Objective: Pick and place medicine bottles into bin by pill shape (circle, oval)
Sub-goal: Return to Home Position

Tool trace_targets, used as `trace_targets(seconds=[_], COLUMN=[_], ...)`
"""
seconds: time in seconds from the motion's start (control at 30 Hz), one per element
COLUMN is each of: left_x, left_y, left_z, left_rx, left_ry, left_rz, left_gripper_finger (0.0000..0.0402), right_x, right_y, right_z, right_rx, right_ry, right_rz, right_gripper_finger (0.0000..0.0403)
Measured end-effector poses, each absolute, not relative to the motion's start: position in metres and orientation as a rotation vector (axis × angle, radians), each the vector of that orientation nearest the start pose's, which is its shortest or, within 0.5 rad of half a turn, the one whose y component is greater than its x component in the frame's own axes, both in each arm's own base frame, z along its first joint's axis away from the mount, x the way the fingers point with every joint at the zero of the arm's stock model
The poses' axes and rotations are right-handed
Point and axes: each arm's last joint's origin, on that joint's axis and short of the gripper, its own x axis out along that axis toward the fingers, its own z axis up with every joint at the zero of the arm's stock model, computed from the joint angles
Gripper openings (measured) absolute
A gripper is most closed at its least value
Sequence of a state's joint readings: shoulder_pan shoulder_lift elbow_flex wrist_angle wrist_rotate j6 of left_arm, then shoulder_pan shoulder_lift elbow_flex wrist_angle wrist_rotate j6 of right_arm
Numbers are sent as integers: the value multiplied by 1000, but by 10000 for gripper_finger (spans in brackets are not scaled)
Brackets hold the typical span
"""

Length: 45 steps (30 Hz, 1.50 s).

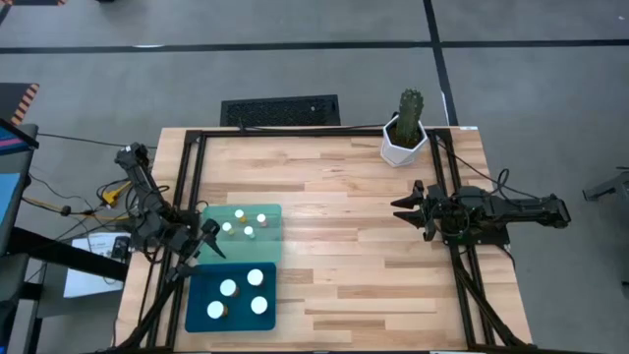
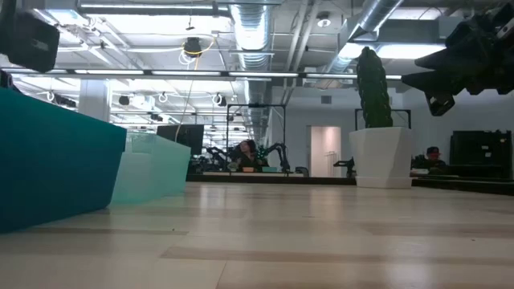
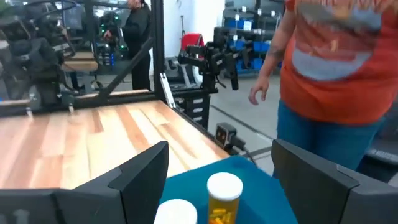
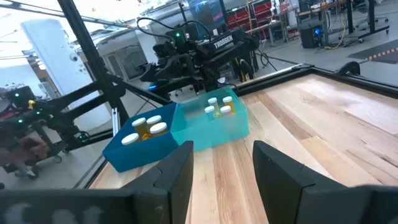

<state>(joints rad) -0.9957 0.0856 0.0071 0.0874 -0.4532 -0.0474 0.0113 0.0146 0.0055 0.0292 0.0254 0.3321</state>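
Observation:
Several medicine bottles with white caps stand in a pale teal bin, and several more stand in a dark blue bin at the table's near left. My left gripper is open and empty above the place where the two bins meet. In the left wrist view, my left gripper hangs over an amber bottle that stands in the blue bin. My right gripper is open and empty near the table's right edge. In the right wrist view it faces both bins across the table.
A white pot with a green cactus stands at the far right corner. A black grille lies beyond the far edge. A person in an orange shirt stands beside the table. The wood between the bins and my right gripper is bare.

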Motion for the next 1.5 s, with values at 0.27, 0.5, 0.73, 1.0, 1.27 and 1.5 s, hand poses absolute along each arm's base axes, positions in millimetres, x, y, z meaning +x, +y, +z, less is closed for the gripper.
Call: trace_targets(seconds=[0.27,0.5,0.73,1.0,1.27,1.5], left_x=[56,53,53,53,53,53], left_y=[-81,-82,-84,-85,-85,-85], left_z=[182,169,167,165,165,165], left_rx=[-9,-108,-86,-91,-106,-107], left_ry=[-167,16,41,72,81,82], left_rz=[-889,-982,-1003,-999,-999,-999], left_gripper_finger=[277,277,277,277,277,277], right_x=[98,98,98,98,98,98], right_y=[0,0,0,0,0,0], right_z=[167,167,167,167,167,167], right_rx=[332,332,333,333,333,332], right_ry=[-23,-24,-26,-26,-26,-25], right_rz=[-11,-11,-12,-12,-11,-11], right_gripper_finger=[175,175,175,175,175,175])
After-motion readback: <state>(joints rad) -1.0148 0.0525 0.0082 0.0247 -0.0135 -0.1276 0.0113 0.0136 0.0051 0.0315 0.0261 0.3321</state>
